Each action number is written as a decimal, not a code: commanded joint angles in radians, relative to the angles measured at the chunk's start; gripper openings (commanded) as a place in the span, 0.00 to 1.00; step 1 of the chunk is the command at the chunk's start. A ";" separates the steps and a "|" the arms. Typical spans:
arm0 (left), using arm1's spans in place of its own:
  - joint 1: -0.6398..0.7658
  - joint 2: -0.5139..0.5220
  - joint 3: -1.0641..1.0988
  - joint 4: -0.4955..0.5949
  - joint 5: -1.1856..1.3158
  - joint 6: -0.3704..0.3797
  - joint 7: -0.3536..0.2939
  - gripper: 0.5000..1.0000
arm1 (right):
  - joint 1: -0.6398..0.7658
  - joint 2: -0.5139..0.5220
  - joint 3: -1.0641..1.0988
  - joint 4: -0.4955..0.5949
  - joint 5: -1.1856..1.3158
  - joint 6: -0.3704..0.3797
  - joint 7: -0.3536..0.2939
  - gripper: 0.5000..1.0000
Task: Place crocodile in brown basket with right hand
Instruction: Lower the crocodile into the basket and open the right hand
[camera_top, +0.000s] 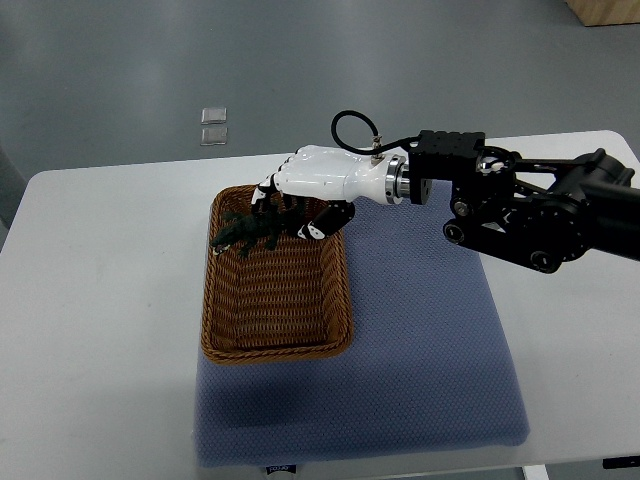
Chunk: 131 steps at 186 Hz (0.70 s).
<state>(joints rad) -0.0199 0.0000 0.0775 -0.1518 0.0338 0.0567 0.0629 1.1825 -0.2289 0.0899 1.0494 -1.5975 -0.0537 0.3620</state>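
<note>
A dark green toy crocodile (243, 232) hangs over the far end of the brown wicker basket (275, 330), its head pointing left towards the basket's rim. My right hand (283, 207), white with black finger joints, reaches in from the right and has its fingers curled on the crocodile's near end. The hand sits just above the basket's far rim. The basket stands on a blue-grey mat (420, 360), at the mat's left side. No left arm shows.
The mat lies on a white table (100, 300). My black right forearm (530, 215) crosses the table's far right part. Two small pale squares (213, 125) lie on the grey floor beyond the table.
</note>
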 joint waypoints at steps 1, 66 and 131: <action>0.000 0.000 -0.001 0.000 0.000 0.000 -0.001 1.00 | -0.017 0.059 -0.027 -0.031 -0.004 0.000 0.000 0.06; 0.000 0.000 -0.001 0.000 0.000 0.000 0.000 1.00 | -0.066 0.117 -0.061 -0.100 -0.009 -0.003 -0.002 0.08; 0.000 0.000 -0.001 0.000 0.001 0.000 0.000 1.00 | -0.099 0.114 -0.062 -0.120 -0.009 -0.012 -0.006 0.34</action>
<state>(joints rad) -0.0198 0.0000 0.0767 -0.1518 0.0339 0.0567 0.0629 1.0948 -0.1121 0.0278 0.9336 -1.6068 -0.0639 0.3559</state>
